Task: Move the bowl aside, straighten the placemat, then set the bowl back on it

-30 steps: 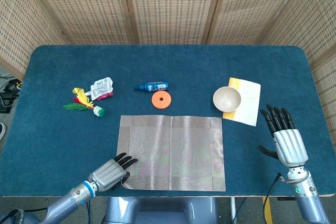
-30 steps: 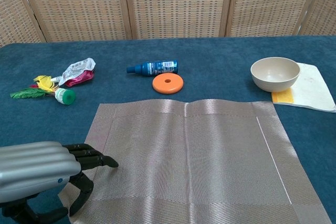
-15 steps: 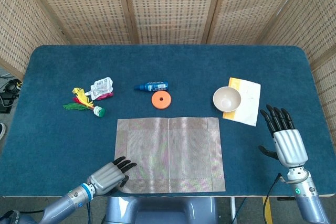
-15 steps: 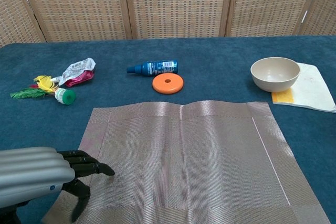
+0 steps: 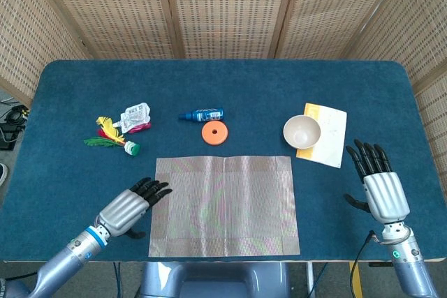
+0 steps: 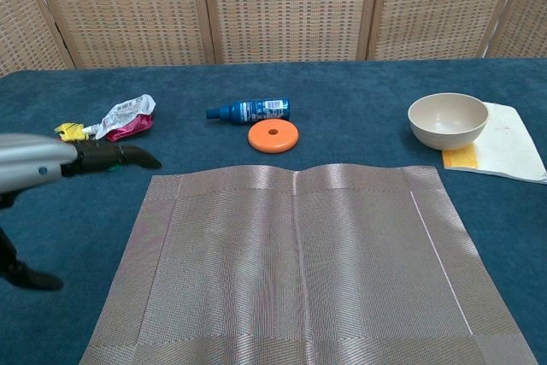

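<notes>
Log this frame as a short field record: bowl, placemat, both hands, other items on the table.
bowl: beige bowl off the mat, resting on a white and yellow cloth
placemat: woven placemat flat, edges square to the table front
left hand: left hand beside the mat's left edge, holding nothing
right hand: right hand open, right of the mat, fingers spread
other items: blue bottle, orange ring, feather shuttlecock, crumpled packet

In the chest view the left hand [image 6: 51,161] runs off the left edge and hides most of the shuttlecock [image 6: 70,132]. The mat [image 6: 299,262] is cut at the bottom edge, and the cloth [image 6: 511,144] at the right edge. The bottle [image 5: 202,114] label is too small to read.
</notes>
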Robot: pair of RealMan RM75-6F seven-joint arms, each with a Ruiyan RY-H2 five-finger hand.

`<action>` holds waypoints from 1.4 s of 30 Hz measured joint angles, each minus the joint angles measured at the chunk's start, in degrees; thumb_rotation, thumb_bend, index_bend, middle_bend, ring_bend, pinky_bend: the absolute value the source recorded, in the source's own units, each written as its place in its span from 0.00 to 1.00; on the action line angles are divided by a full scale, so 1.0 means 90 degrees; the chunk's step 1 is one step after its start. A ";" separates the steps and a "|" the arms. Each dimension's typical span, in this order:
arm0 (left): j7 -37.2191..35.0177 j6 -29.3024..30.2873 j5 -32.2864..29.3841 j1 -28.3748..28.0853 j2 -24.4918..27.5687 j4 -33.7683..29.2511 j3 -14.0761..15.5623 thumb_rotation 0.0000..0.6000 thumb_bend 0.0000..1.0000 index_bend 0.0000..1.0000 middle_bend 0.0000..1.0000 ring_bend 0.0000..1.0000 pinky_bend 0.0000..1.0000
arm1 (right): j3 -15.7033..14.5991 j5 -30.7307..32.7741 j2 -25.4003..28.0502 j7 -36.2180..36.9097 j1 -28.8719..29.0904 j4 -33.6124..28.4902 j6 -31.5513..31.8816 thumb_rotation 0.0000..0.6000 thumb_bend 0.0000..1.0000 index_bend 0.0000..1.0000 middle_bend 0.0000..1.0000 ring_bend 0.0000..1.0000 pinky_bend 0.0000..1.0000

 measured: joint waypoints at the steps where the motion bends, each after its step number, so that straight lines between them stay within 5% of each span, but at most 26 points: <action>1: -0.0001 0.0133 -0.0017 0.0050 -0.0004 0.0049 -0.0064 1.00 0.00 0.00 0.00 0.00 0.00 | 0.0000 0.0011 -0.0006 -0.0009 -0.0001 0.0004 -0.0009 1.00 0.00 0.05 0.00 0.00 0.00; 13: 0.0436 0.2221 -0.0876 0.0989 -0.0196 0.0484 -0.1118 1.00 0.00 0.00 0.00 0.00 0.00 | 0.0211 0.0632 -0.0096 -0.0227 0.0393 0.0246 -0.0979 1.00 0.00 0.08 0.00 0.00 0.00; 22: 0.0100 0.2270 -0.0929 0.1215 0.0225 0.0349 -0.1306 1.00 0.00 0.00 0.00 0.00 0.00 | 0.0514 0.1514 -0.0199 -0.0103 0.1277 0.0544 -0.2668 1.00 0.00 0.18 0.00 0.00 0.00; 32: -0.0371 0.2106 -0.0862 0.1296 0.0457 0.0309 -0.1398 1.00 0.00 0.00 0.00 0.00 0.00 | 0.0628 0.1982 -0.1102 -0.0710 0.2008 0.1773 -0.3366 1.00 0.01 0.26 0.00 0.00 0.00; 42: -0.0317 0.1987 -0.0917 0.1298 0.0405 0.0396 -0.1478 1.00 0.00 0.00 0.00 0.00 0.00 | 0.0711 0.2246 -0.1921 -0.1002 0.2614 0.3068 -0.3911 1.00 0.28 0.41 0.00 0.00 0.00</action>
